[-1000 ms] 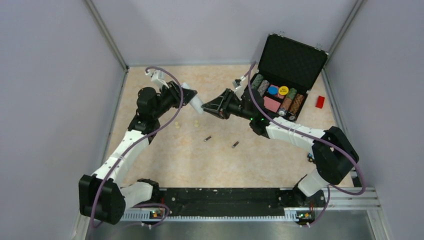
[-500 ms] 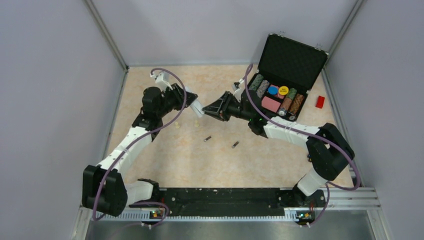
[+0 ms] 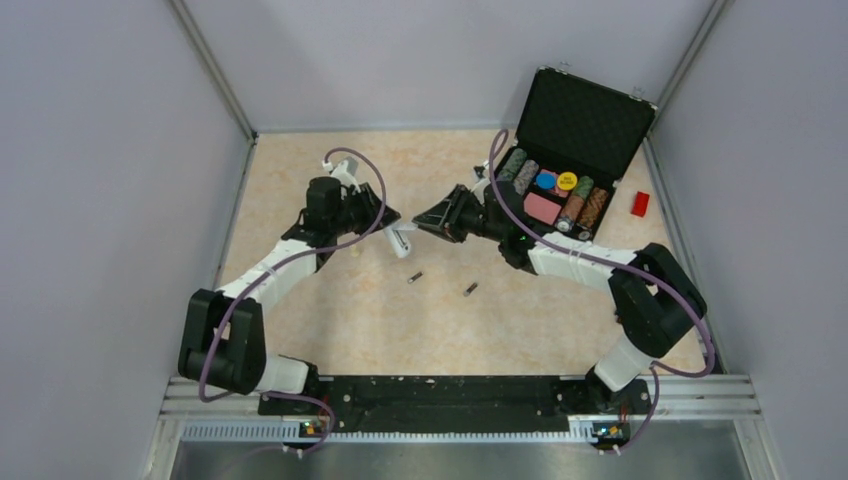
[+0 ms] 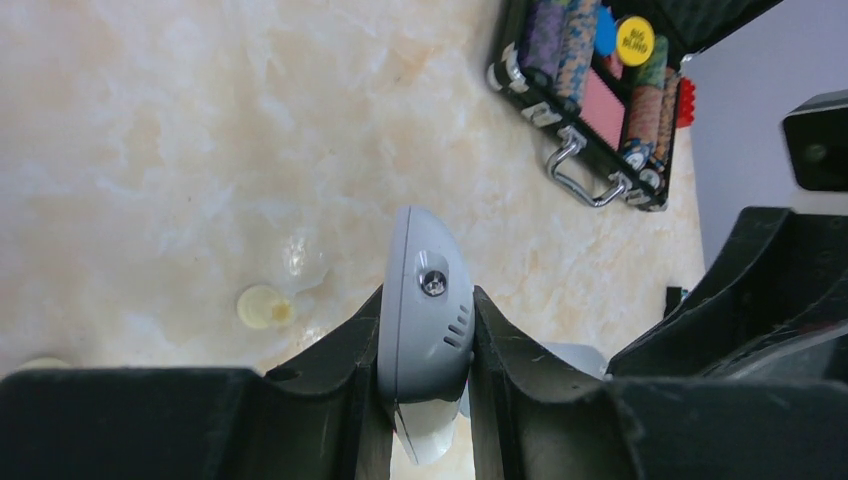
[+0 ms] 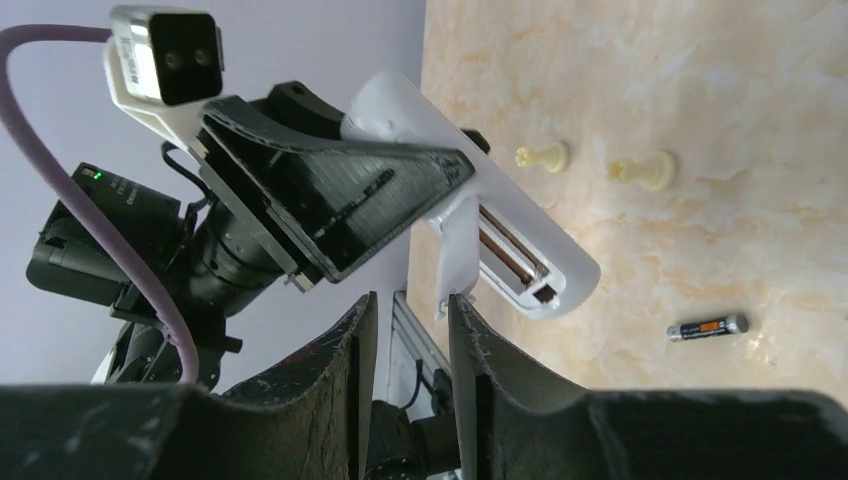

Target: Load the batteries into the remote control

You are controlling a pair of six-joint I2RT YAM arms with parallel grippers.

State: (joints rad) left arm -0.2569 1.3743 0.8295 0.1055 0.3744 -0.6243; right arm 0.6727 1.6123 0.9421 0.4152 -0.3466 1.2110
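The left hand (image 4: pixel 426 308) pinches the remote control (image 4: pixel 424 265), its battery bay facing the right hand (image 5: pixel 408 312). That hand is slightly spread and empty, with the cover (image 5: pixel 452 255) at its tips. The batteries (image 3: pixel 415 278) lie on the counter (image 3: pixel 450 335) near both hands. Opening seems done, so next comes fetching one.

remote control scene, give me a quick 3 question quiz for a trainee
1. True or false: the two batteries lie loose on the table, outside the remote control.
2. Fill in: the battery compartment of the remote control, turned toward the right gripper, is open and ____.
3. Which one clamps the remote control between its fingers?
A) left gripper
B) right gripper
C) neither, it lies on the table

Key: 1 true; 2 empty; 3 A
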